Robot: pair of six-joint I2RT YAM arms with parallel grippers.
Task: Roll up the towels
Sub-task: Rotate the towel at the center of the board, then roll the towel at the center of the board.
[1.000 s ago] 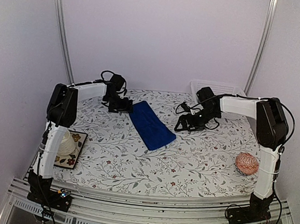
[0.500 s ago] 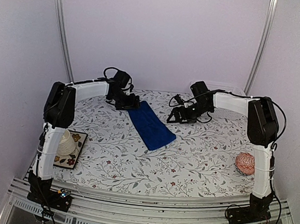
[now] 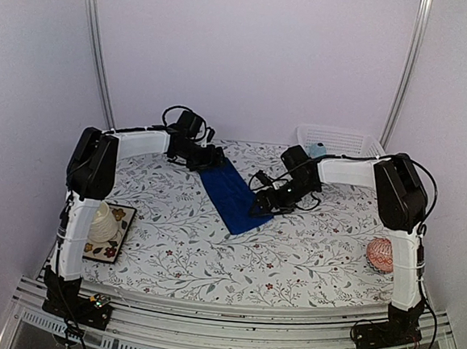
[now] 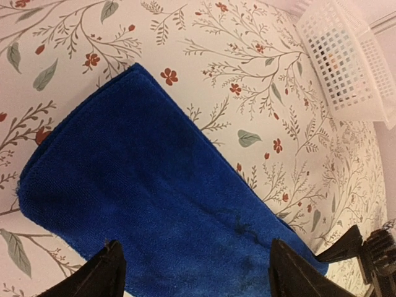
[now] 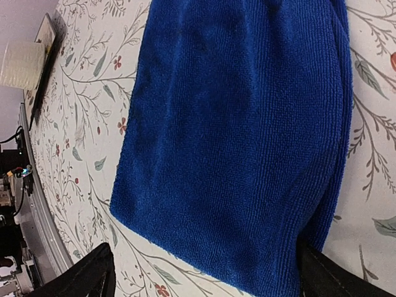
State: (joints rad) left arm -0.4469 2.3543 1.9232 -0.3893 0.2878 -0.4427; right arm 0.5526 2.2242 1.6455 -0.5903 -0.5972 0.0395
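Note:
The long royal-blue towel lies flat and slanted on the flowered table. It also shows in the left wrist view and the right wrist view. My left gripper is open and empty over the towel's far end, its fingers spread across the cloth's width. My right gripper is open and empty over the towel's near right part, one finger over the table, the other at the cloth's edge. A small light-blue thing shows in the basket, too small to identify.
A white mesh basket stands at the back right. A round pink-red patterned ball lies at the right edge. A white ribbed object sits on a patterned tile at the left.
Both grippers have moved in over the royal-blue towel: the left one rightwards onto its far end, the right one leftwards and nearer onto its near right part. The towel has not moved.

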